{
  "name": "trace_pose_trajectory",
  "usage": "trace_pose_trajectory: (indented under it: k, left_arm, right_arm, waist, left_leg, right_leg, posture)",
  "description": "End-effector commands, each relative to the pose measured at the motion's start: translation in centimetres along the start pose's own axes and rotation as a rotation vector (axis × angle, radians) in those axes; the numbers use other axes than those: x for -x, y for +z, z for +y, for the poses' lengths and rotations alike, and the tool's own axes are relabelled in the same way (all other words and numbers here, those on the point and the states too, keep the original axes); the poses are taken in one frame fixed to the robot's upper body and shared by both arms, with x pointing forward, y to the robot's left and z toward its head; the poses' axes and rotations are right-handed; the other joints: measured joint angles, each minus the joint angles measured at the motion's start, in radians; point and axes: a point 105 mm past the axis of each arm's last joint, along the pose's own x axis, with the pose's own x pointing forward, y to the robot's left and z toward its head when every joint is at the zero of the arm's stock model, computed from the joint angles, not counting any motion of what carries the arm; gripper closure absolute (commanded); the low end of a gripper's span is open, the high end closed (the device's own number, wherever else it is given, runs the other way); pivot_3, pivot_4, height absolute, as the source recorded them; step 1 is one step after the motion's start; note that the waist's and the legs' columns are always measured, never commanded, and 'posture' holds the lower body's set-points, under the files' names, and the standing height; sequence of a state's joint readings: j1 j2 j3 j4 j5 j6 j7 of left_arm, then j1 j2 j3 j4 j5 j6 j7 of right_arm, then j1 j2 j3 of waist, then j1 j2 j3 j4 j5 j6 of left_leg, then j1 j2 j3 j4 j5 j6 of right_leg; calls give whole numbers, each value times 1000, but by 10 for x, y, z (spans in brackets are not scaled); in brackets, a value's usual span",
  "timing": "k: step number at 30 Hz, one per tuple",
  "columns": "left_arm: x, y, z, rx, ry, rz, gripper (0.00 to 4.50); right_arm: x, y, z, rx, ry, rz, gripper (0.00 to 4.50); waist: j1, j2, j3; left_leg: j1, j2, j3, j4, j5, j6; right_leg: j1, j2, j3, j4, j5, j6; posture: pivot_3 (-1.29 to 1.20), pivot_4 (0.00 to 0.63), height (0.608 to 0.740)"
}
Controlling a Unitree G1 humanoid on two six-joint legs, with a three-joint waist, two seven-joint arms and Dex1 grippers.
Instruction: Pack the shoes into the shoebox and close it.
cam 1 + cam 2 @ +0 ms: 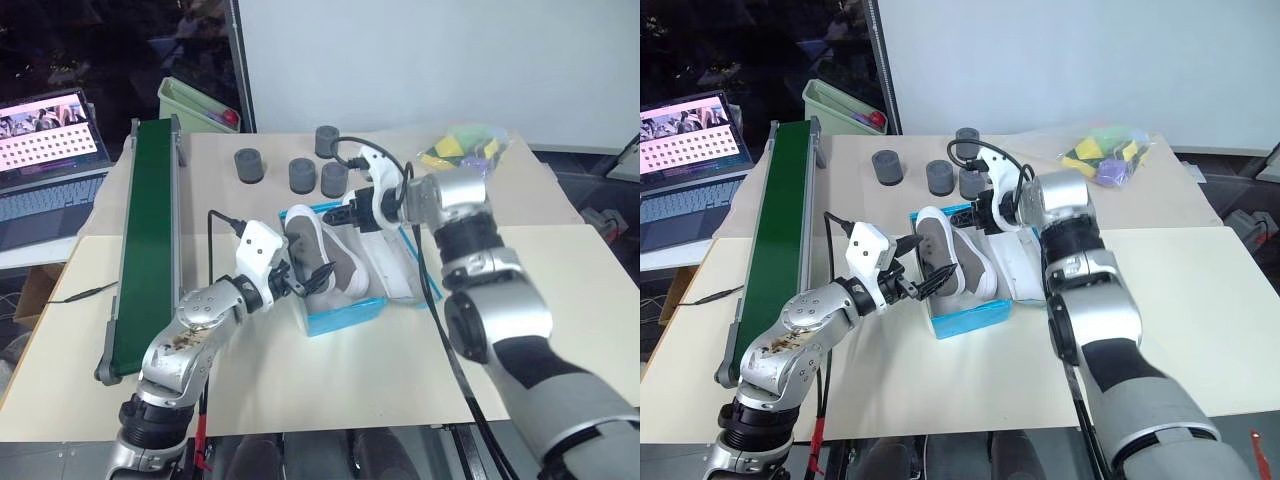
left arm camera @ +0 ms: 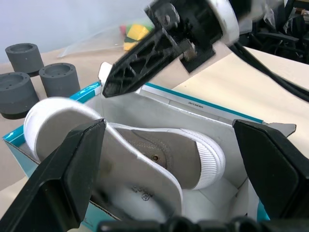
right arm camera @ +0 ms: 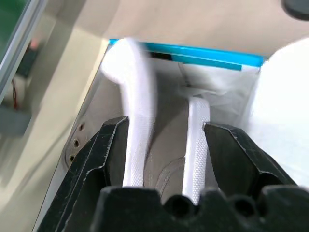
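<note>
Shoes (image 1: 320,255) sit inside the blue shoebox (image 1: 345,315) on the bench (image 1: 330,380), tipped on their sides with the thick white soles showing and one heel riding above the rim. They look light and soft in the canvas upper, stiffer along the rubber sole, so the sole edge or heel is probably the firmest place to press or pinch; the upper would likely buckle. The left gripper (image 1: 292,281) hovers at the near end of the box, fingers spread wide and grasping nothing. The right gripper (image 1: 980,212) hangs over the far end, fingers parted around a sole without clamping it. Thin cardboard walls may flex if pushed.
</note>
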State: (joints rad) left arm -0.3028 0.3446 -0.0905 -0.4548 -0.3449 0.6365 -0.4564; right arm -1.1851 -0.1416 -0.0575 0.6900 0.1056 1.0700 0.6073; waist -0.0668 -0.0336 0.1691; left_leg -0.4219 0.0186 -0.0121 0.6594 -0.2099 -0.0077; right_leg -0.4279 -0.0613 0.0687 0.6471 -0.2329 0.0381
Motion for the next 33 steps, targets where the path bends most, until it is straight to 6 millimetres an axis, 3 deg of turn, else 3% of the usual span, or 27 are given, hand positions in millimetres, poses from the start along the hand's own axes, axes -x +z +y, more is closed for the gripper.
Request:
trace_pose_trajectory:
  k: [1,5,9,12,16,22,26,30,33]
  left_arm:
    - [2,14,-3,-32,1,-49,0]
    - [4,15,-3,-35,6,-48,0]
    - [7,14,-2,-40,14,-43,0]
    - [8,15,0,-41,19,-43,0]
    - [9,13,3,-43,24,-38,0]
    - [9,12,6,-44,31,-33,0]
    - [9,11,5,-42,32,-34,0]
    - [12,10,2,-45,34,-30,0]
    - [13,11,-1,-45,34,-32,0]
  right_arm:
    - [-8,8,14,12,-29,-81,1486]
    - [-9,31,24,8,-37,-207,1486]
    - [3,68,34,115,-48,-350,1486]
    - [10,82,39,163,-44,-399,1486]
    - [13,81,37,171,-43,-409,2412]
    - [3,64,43,151,-20,-386,4472]
    - [-1,62,44,193,-44,-388,4472]
    - [31,120,57,287,-56,-585,4472]
    - [31,126,61,308,-55,-589,4472]
  waist:
    - [-3,0,0]
    - [-2,0,0]
    - [-2,1,0]
    - [-1,1,0]
    - [1,1,0]
    - [1,1,0]
    - [-2,1,0]
    - [-2,1,1]
    - [-1,1,2]
  left_leg:
    - [0,0,0,0,0,0]
    - [1,0,0,1,0,0]
    - [0,0,0,1,0,0]
    - [-1,0,0,0,0,0]
    - [0,0,0,0,0,0]
    - [-1,0,0,0,0,0]
    - [0,0,0,0,0,0]
    - [0,0,0,0,0,0]
    - [-1,0,0,0,0,0]
  right_leg:
    - [0,0,0,0,0,0]
    - [0,0,0,0,0,0]
    - [-1,0,0,0,0,0]
    - [-1,0,0,0,0,0]
    - [0,0,0,0,0,0]
    - [0,0,0,0,0,0]
    - [0,0,0,0,0,0]
    - [-1,0,0,0,0,0]
    - [-2,0,0,0,0,0]
  posture:
    - [0,150,729]
    - [0,150,729]
    - [0,150,729]
    - [0,150,729]
    - [0,150,729]
    - [0,150,729]
    - [0,150,729]
    - [0,150,729]
    - [0,150,729]
